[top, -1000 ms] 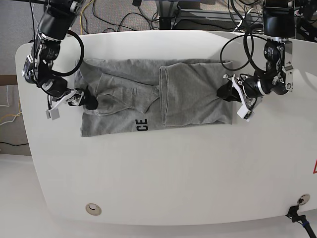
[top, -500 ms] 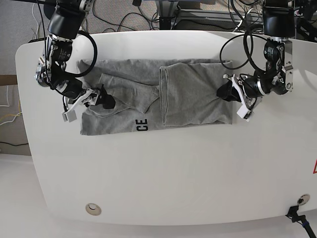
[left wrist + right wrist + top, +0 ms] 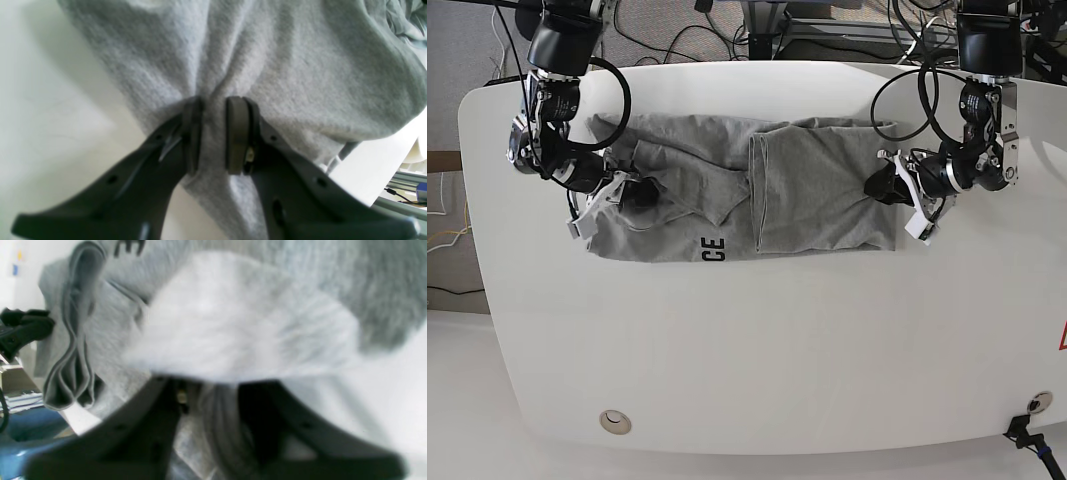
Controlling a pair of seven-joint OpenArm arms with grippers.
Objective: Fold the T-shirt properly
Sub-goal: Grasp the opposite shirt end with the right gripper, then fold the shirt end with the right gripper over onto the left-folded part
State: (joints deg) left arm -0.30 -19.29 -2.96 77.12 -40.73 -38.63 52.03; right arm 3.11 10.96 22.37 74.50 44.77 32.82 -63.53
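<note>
The heather-grey T-shirt (image 3: pixel 817 190) lies wrinkled across the far half of the white table (image 3: pixel 777 350), with black letters "CE" (image 3: pixel 714 250) showing at its near edge. A folded panel covers its right half. My left gripper (image 3: pixel 882 187) is at the shirt's right edge. In the left wrist view it (image 3: pixel 213 133) is shut on a pinch of the grey fabric (image 3: pixel 267 50). My right gripper (image 3: pixel 642 192) is over the shirt's left part. In the blurred right wrist view it (image 3: pixel 210 390) is shut on bunched cloth (image 3: pixel 233 316) that drapes over the jaws.
Cables and stand legs (image 3: pixel 767 30) lie behind the table's far edge. A round grommet (image 3: pixel 614 421) sits near the front left. A cable plug (image 3: pixel 1027 430) and a red sticker (image 3: pixel 1062 338) are at the right edge.
My right gripper has moved right and slightly away, pulling the shirt's left edge inward and bunching it. The left arm and the shirt's right side have not moved.
</note>
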